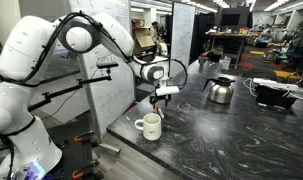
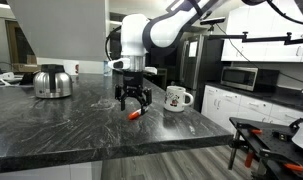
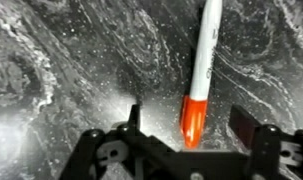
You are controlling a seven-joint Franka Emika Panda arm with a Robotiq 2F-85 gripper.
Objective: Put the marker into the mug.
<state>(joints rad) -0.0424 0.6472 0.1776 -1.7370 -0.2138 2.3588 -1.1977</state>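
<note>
Gripper [image 3: 191, 125]: jaws spread wide, straddling the marker's red end, gripping nothing.
Marker [image 3: 203, 60]: lying flat on dark marbled countertop [image 3: 51, 60], between the jaws.
Mug [image 2: 176, 98]: upright, near marker, not touching.

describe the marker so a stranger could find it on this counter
Start at the dark marbled countertop and find the robot's gripper between the steel kettle and white mug. The marker lies flat right beneath it: the only slim white stick with a red end.
</note>
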